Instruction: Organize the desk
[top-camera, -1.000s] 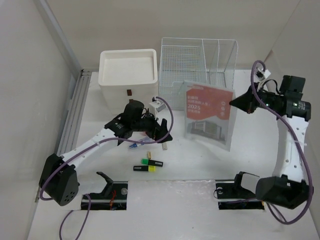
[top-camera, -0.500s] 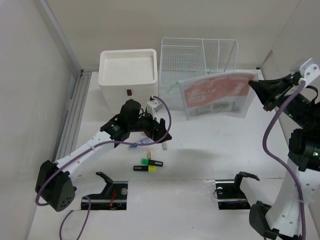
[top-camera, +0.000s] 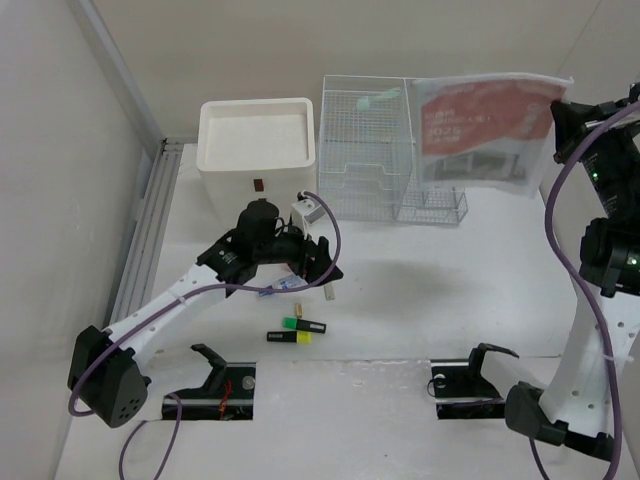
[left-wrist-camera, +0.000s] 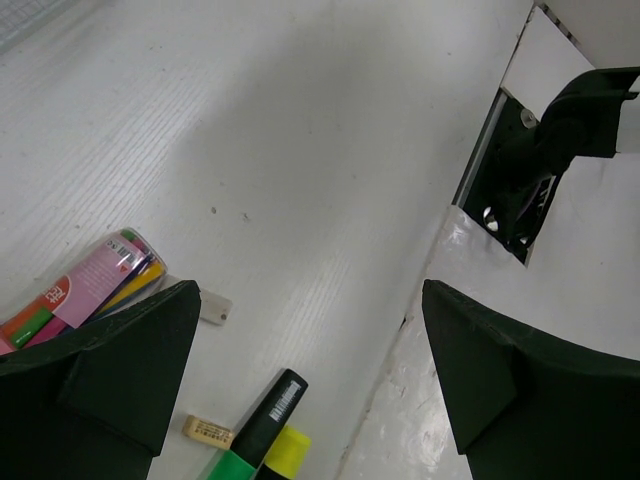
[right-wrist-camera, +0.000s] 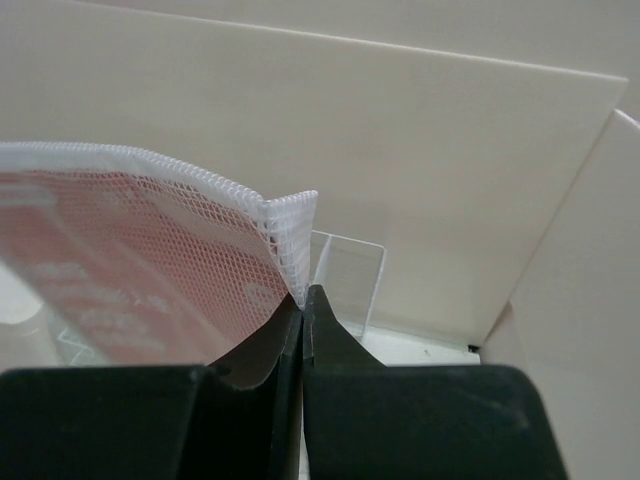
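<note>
On the white desk (top-camera: 420, 290) lie a green and a yellow highlighter (top-camera: 297, 330), a small tan eraser (top-camera: 297, 307) and a pack of pens (top-camera: 280, 288). My left gripper (top-camera: 318, 265) hovers over them, open and holding nothing. In the left wrist view the highlighters (left-wrist-camera: 262, 430), eraser (left-wrist-camera: 208, 431) and pen pack (left-wrist-camera: 90, 290) lie below my left gripper (left-wrist-camera: 310, 300). My right gripper (top-camera: 556, 110) is shut on the corner of a mesh pouch (top-camera: 487, 128) holding a red booklet. It is raised above the clear organizer's (top-camera: 365, 150) right side. The right wrist view shows my right gripper (right-wrist-camera: 303, 300) pinching the pouch (right-wrist-camera: 130, 270).
A white drawer box (top-camera: 257, 150) stands at the back left beside the organizer. A small white tag (left-wrist-camera: 213, 307) lies by the pen pack. Two cut-outs with black mounts (top-camera: 215, 385) (top-camera: 470, 385) sit at the near edge. Beige walls enclose the desk.
My right arm has lifted the mesh pouch off the desk and carried it up and back to the right, above the organizer. The left arm has shifted only slightly.
</note>
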